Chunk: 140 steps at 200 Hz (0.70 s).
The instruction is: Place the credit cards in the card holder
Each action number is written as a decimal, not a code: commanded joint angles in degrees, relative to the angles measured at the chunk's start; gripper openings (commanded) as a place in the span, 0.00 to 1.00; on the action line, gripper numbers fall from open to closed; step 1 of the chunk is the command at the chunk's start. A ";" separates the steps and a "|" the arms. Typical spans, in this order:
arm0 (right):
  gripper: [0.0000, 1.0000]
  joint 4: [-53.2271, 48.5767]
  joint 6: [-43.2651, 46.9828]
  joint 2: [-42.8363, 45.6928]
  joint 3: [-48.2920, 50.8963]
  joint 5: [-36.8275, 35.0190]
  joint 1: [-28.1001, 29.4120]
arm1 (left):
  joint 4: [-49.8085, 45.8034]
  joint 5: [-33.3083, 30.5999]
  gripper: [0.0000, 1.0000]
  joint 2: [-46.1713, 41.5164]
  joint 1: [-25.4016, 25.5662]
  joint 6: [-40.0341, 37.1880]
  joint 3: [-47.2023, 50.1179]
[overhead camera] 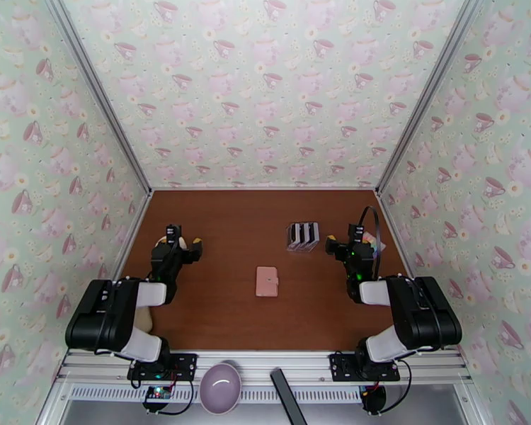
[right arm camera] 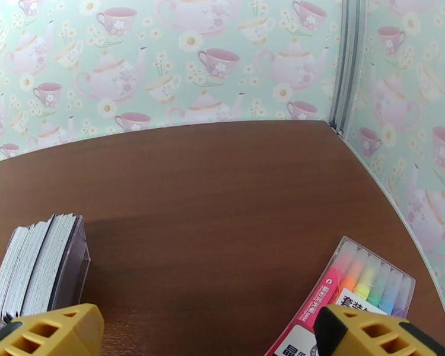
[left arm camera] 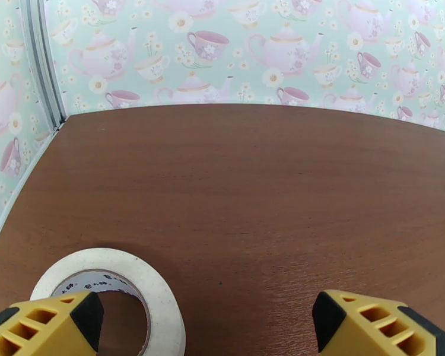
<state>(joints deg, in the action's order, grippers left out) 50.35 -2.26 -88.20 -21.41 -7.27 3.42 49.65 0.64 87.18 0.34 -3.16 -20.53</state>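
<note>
Left claw (overhead camera: 184,239) and right claw (overhead camera: 343,239) both wide, empty. Black-and-white striped block of credit cards (overhead camera: 303,236) just left of right claw. Pink rectangular card holder (overhead camera: 267,281) closed, between claws, on brown bench (overhead camera: 226,214).

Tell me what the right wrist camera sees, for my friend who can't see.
A bunch of credit cards stands on edge at the left of a brown table, and a pack of coloured pens lies at the right. The right claw is open, its yellow fingertips at the bottom corners.
</note>
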 commanded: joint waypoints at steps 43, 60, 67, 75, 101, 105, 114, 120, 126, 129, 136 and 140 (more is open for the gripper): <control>1.00 1.06 0.69 -0.65 -1.40 -1.18 0.35 | 0.89 -0.99 1.00 0.84 0.11 -0.45 -1.23; 1.00 1.06 0.75 -0.66 -1.36 -1.14 0.31 | 0.88 -0.99 1.00 0.89 0.02 -0.36 -1.19; 1.00 1.07 0.68 -0.66 -1.36 -1.10 0.29 | 0.89 -0.93 1.00 0.89 0.08 -0.36 -1.13; 1.00 1.06 0.62 -0.67 -1.41 -1.08 0.27 | 0.90 -0.91 1.00 0.87 -0.02 -0.20 -1.20; 1.00 1.15 0.61 -0.63 -1.39 -0.99 0.33 | 0.93 -0.78 1.00 0.89 -0.33 0.12 -1.17; 1.00 1.16 0.62 -0.63 -1.31 -1.00 0.29 | 0.94 -0.74 1.00 0.85 -0.42 0.21 -1.15; 1.00 1.23 0.59 -0.65 -1.32 -1.04 0.31 | 0.98 -0.65 1.00 0.81 -0.56 0.34 -1.09; 1.00 1.24 0.61 -0.62 -1.29 -0.99 0.33 | 0.98 -0.64 1.00 0.89 -0.60 0.35 -1.13; 1.00 1.31 0.68 -0.64 -1.19 -1.05 0.31 | 1.00 -0.64 1.00 0.87 -0.58 0.35 -1.13; 1.00 1.33 0.69 -0.62 -1.22 -1.08 0.28 | 0.98 -0.64 1.00 0.82 -0.60 0.35 -1.17; 1.00 1.36 0.68 -0.60 -1.19 -1.10 0.29 | 0.94 -0.62 1.00 0.87 -0.64 0.35 -1.11; 1.00 1.46 0.68 -0.63 -1.15 -1.11 0.27 | 0.97 -0.63 1.00 0.85 -0.60 0.35 -1.10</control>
<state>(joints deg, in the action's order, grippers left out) 50.35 -2.26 -88.20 -21.41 -7.27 3.42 49.65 0.60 87.18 0.08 -3.16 -20.53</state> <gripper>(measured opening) 0.999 0.994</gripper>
